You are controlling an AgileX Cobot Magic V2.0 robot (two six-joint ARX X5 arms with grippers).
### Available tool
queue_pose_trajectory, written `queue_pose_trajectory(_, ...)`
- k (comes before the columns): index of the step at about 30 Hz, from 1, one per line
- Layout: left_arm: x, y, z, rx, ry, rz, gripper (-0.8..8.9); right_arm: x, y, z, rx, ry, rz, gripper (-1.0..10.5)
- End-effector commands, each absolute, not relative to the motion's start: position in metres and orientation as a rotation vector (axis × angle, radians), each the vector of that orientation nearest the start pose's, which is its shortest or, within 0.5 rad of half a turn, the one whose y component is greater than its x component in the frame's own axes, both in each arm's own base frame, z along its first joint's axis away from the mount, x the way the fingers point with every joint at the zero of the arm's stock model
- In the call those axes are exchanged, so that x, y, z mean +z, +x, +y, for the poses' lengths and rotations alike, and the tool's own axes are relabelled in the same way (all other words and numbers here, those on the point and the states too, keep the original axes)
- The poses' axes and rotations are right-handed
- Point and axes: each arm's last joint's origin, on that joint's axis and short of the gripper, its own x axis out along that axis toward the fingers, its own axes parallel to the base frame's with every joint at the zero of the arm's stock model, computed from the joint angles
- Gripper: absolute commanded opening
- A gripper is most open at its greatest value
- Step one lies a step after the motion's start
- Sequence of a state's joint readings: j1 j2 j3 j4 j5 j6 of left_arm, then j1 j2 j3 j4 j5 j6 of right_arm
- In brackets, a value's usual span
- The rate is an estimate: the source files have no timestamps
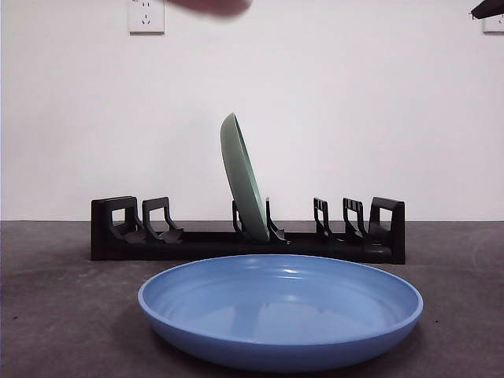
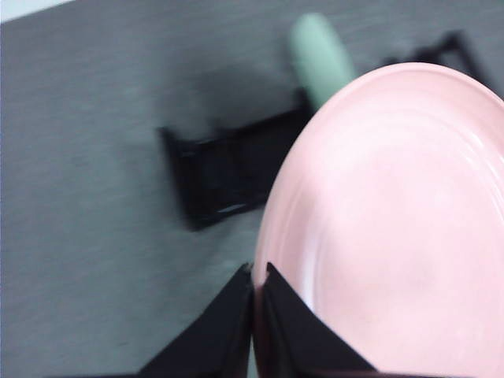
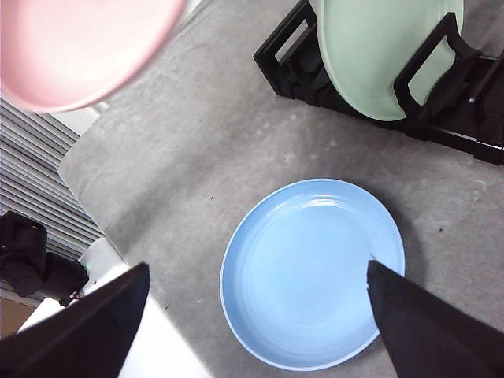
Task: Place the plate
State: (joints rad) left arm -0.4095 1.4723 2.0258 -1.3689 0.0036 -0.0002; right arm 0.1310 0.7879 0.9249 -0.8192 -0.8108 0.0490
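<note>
A blue plate (image 1: 280, 310) is lying flat on the dark table (image 1: 55, 315) right in front of me, nearest the camera. Behind it a black dish rack (image 1: 248, 232) is stretching across the table, and a green plate (image 1: 242, 178) is standing on edge in one of its middle slots, leaning toward the left. A white wall (image 1: 378, 102) is filling the background, with a socket (image 1: 146, 15) showing at the top left. A dark tip (image 1: 488, 9) is poking in at the top right corner, and a blurred pinkish-dark shape (image 1: 211, 6) is hanging at the top edge.

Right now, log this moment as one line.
left pincer: shut on pink plate, above rack | right pincer: open over blue plate | green plate: racked
</note>
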Motion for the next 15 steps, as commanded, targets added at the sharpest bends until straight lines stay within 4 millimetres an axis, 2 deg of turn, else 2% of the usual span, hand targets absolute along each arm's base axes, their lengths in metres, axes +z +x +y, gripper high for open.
queue_pose_trajectory(1,0.482,0.205,-0.095,-0.455,0.126,0.773,0.05,0.329,0.135,0.039,0.892,0.279,0.685,4.4)
queue_pose_trajectory(6,0.464,0.192,-0.097,-0.564,0.117,0.83,0.04,0.329,0.135,0.039,0.892,0.279,0.685,4.4)
queue_pose_trajectory(10,0.432,0.186,-0.099,-0.663,0.089,0.915,0.04,0.329,0.135,0.039,0.892,0.279,0.685,4.4)
queue_pose_trajectory(15,0.394,0.189,-0.102,-0.731,0.063,0.981,0.05,0.329,0.135,0.039,0.892,0.279,0.685,4.4)
